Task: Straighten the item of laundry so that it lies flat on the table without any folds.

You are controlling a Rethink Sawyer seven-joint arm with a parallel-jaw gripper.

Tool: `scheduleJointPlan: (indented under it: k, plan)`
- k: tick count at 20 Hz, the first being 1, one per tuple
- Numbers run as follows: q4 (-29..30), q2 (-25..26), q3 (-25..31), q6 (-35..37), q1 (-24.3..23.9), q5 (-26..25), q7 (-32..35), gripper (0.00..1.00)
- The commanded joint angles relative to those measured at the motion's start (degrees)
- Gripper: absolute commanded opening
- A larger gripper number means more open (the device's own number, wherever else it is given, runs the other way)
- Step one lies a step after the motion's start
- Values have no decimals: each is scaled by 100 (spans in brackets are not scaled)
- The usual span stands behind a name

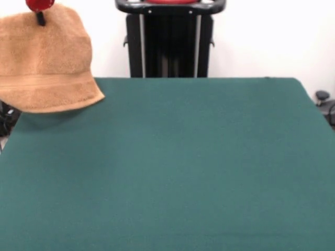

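We look from across the tabletop (172,167), facing the pedestal (170,42) at its far side. We sit close and slightly raised, so the green surface fills most of our view.

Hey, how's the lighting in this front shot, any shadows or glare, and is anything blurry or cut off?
Front view: even, soft light, no glare on the green table; a faint shadow lies under the towel's lower edge; the towel hangs from the claw at the top left, its left side cut off by the frame; the whole picture is slightly soft, with no part sharper than the rest.
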Motion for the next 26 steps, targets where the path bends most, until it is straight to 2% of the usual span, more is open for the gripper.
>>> scheduleJointPlan:
  k: [1,11,20,26]
  plan:
    - [717,24,1163,-138,187,-263,-1551,0]
    - [796,79,1397,-156,181,-434,-1175,0]
    - [600,556,1375,-318,803,-363,-3,0]
    - [430,743,1245,-252,1226,-155,530,0]
